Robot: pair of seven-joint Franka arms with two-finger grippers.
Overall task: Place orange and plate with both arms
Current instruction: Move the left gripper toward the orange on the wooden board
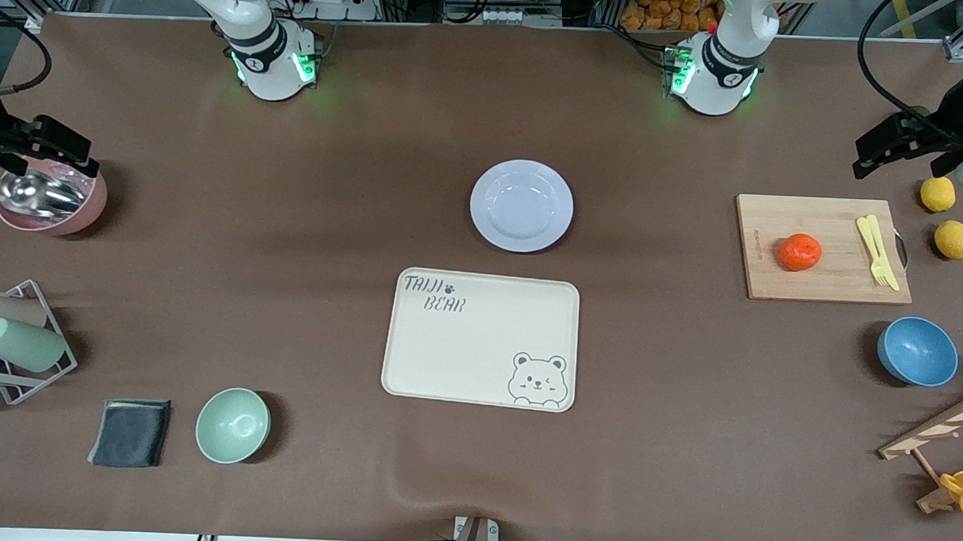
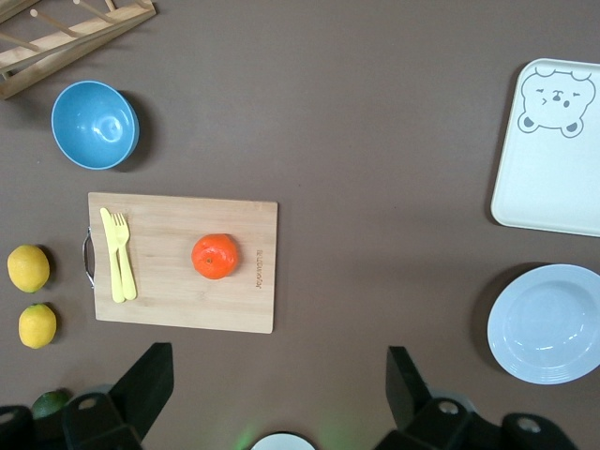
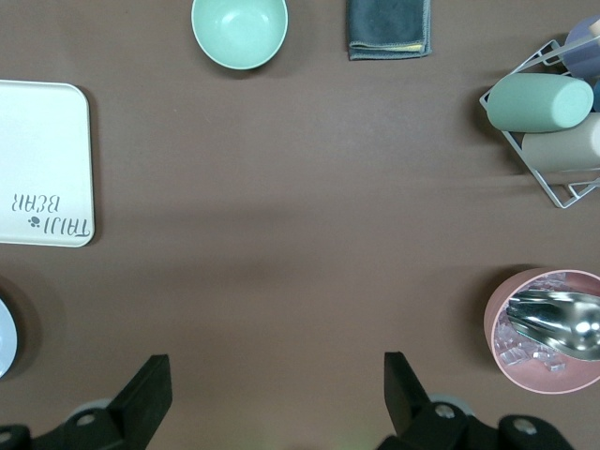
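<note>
Both the left end effector (image 2: 272,398) and right end effector (image 3: 267,398) are held wide apart up high, nothing gripped yet; the orange (image 1: 800,252), sitting on the cutting board (image 1: 762,275), probably squishy and best pinched round its middle, while the plate (image 1: 522,205), mid-bench just beside the tray (image 1: 478,339), looks slick, so its rim gets grabbed.

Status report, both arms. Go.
Left gripper open, empty, waiting at its table end; right gripper likewise. Orange on cutting board, plate bare beside tray. Nothing blocking.
</note>
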